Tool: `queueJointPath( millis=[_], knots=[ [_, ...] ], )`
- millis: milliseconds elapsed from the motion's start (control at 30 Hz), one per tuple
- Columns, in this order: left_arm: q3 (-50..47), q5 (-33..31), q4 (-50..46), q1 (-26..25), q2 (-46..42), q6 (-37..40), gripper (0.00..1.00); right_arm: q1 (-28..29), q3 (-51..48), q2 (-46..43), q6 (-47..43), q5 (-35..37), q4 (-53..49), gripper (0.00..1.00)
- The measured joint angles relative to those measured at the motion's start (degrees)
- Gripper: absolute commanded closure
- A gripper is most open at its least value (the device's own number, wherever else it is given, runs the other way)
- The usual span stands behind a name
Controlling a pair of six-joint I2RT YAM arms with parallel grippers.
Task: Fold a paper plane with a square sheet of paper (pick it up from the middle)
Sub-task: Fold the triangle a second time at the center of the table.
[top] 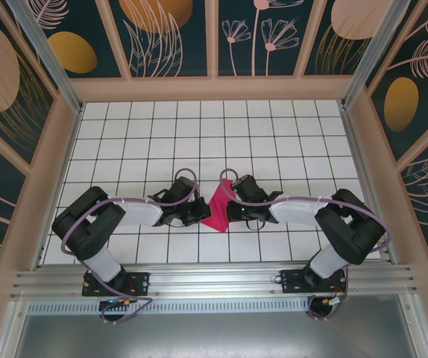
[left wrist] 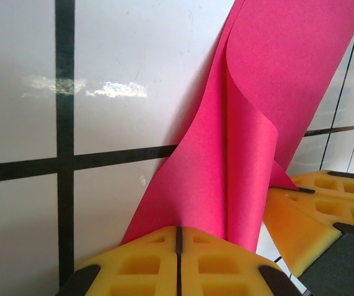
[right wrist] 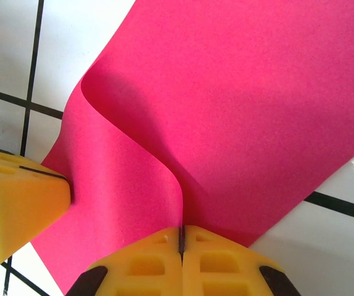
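Note:
The square sheet of paper (top: 218, 210) is magenta-pink and stands bent between the two grippers at the middle of the table, resting on the tiles. My left gripper (top: 202, 213) is shut on its left side. In the left wrist view the yellow fingertips (left wrist: 146, 259) press together on the paper (left wrist: 238, 123), which curls upward into a loose roll. My right gripper (top: 232, 208) is shut on the opposite side. In the right wrist view the sheet (right wrist: 238, 92) bows in an S-curve out of the shut pads (right wrist: 220, 265). The sheet has the form of a curved sheet, not a paper plane.
The white tiled table (top: 274, 134) with black grid lines stretches all round the paper. Wooden frame posts (top: 63, 149) and patterned panels wall it in on three sides. An aluminium rail (top: 214, 280) carries the arm bases at the near edge.

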Motion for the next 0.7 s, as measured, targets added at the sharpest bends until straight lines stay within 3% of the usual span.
queueJointPath(
  millis=[267, 533, 700],
  knots=[
    [0.0, -0.1, 0.0, 0.0, 0.0, 0.0, 0.87, 0.2, 0.6, 0.7, 0.0, 0.4, -0.1, 1.00],
    [0.0, -2.7, -2.9, 0.0, -2.8, 0.4, 0.78, 0.5, 0.7, 0.8, 0.0, 1.1, -0.1, 1.00],
    [0.1, -3.7, -3.2, 0.0, -5.5, 0.4, 0.79, 0.6, 0.9, 1.0, 0.0, 1.3, -0.1, 1.00]
  ],
)
